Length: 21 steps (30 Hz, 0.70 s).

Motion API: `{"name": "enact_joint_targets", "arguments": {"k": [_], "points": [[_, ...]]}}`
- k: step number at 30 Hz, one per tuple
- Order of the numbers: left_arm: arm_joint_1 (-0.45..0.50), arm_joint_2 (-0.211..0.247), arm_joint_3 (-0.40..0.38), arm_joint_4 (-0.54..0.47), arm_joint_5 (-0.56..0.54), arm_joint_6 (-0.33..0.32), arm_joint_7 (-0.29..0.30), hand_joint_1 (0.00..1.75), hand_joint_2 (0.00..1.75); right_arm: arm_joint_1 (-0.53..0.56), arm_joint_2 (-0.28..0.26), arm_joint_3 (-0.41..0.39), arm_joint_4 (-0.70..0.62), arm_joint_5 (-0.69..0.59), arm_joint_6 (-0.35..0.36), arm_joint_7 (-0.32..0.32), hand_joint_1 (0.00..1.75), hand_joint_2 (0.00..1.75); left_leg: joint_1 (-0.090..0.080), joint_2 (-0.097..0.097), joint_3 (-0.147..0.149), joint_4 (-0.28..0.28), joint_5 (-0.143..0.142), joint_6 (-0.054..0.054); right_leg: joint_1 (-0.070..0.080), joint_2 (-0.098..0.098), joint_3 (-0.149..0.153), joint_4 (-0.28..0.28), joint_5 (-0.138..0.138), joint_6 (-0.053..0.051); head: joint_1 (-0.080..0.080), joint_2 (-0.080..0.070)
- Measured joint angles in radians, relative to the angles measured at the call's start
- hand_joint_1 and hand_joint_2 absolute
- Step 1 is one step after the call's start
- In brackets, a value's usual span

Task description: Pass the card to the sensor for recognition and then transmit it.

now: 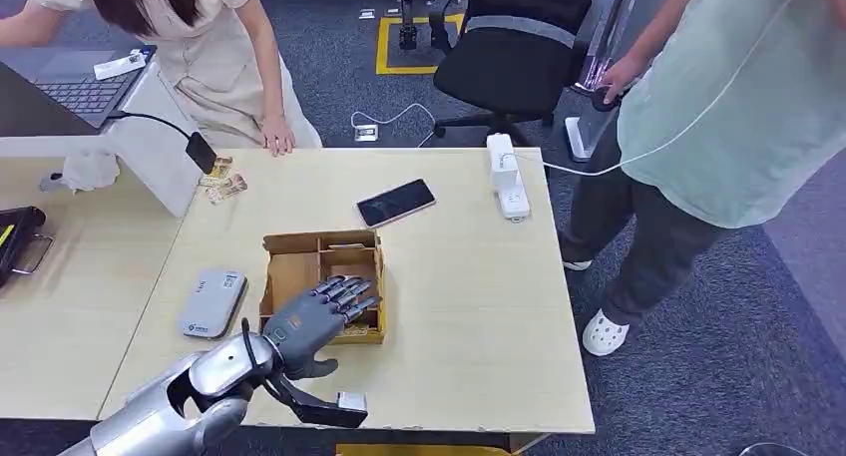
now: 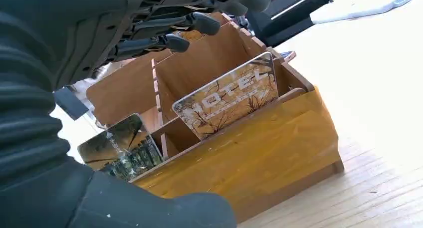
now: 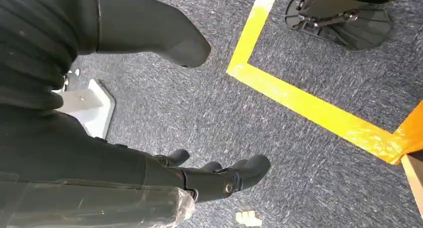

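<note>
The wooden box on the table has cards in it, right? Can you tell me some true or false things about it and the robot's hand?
1. The left hand is over the wooden box, holding nothing. True.
2. A card that says HOTEL stands in the box. True.
3. The phone lies inside the box. False: it lies on the table, apart from the box, on the far side.
4. The grey card sensor sits on the table beside the box. True.
5. The right hand is holding a card. False: it hangs over the carpet floor with nothing in it.
</note>
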Motion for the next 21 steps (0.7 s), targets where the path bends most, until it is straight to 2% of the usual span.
{"name": "enact_joint_targets", "arguments": {"k": [6, 7, 8, 10, 12, 13, 15, 21], "points": [[0.0, 0.0, 0.0, 0.0, 0.003, 0.0, 0.0, 0.0, 1.75, 0.0, 0.0, 0.0, 0.0, 0.0, 0.002, 0.0, 0.0, 1.75, 0.0, 0.0, 0.0, 0.0, 0.0, 0.0, 0.0, 0.0, 0.0, 0.0, 0.0, 0.0, 0.0, 0.0], [0.0, 0.0, 0.0, 0.0, 0.003, 0.0, 0.0, 0.3, 1.75, 0.0, 0.0, 0.0, 0.0, 0.0, 0.002, 0.0, 0.0, 1.75, 0.0, 0.0, 0.0, 0.0, 0.0, 0.0, 0.0, 0.0, 0.0, 0.0, 0.0, 0.0, 0.0, 0.0], [0.0, 0.0, 0.0, 0.0, 0.003, 0.0, 0.0, 1.75, 1.75, 0.0, 0.0, 0.0, 0.0, 0.0, 0.003, 0.0, 0.0, 1.75, 0.0, 0.0, 0.0, 0.0, 0.0, 0.0, 0.0, 0.0, 0.0, 0.0, 0.0, 0.0, 0.0, 0.0], [0.0, 0.003, 0.0, 0.0, 0.006, 0.0, 0.0, 1.75, 1.75, 0.0, 0.0, 0.001, 0.0, 0.0, 0.003, 0.0, 0.0, 1.75, 0.0, 0.0, 0.0, 0.0, 0.0, 0.0, 0.0, 0.0, 0.0, 0.0, 0.0, 0.0, 0.0, 0.0], [0.0, 0.007, 0.0, 0.0, 0.007, 0.001, 0.002, 1.52, 1.75, 0.0, 0.0, 0.001, 0.0, 0.0, 0.002, 0.0, 0.0, 1.75, 0.0, 0.0, 0.0, 0.0, 0.0, 0.0, 0.0, 0.0, 0.0, 0.0, 0.0, 0.0, 0.0, 0.0], [0.0, 0.009, 0.0, 0.0, 0.008, 0.001, 0.002, 1.64, 1.75, 0.0, 0.0, 0.001, 0.0, 0.0, 0.002, 0.0, 0.0, 1.75, 0.0, 0.0, 0.0, 0.0, 0.0, 0.0, 0.0, 0.0, 0.0, 0.0, 0.0, 0.0, 0.0, 0.0], [0.0, 0.012, 0.0, 0.0, 0.01, 0.003, 0.002, 1.75, 1.75, 0.0, 0.0, 0.001, 0.0, 0.0, 0.002, 0.0, 0.0, 1.75, 0.0, 0.0, 0.0, 0.0, 0.0, 0.0, 0.0, 0.0, 0.0, 0.0, 0.0, 0.0, 0.0, 0.0], [-0.002, 0.023, 0.0, 0.0, 0.031, 0.0, 0.0, 1.75, 1.75, -0.001, 0.0, 0.001, 0.0, -0.001, 0.0, -0.002, 0.0, 1.75, 0.0, 0.0, 0.0, 0.0, 0.0, 0.0, 0.0, 0.0, 0.0, 0.0, 0.0, 0.0, 0.0, 0.0]]}}
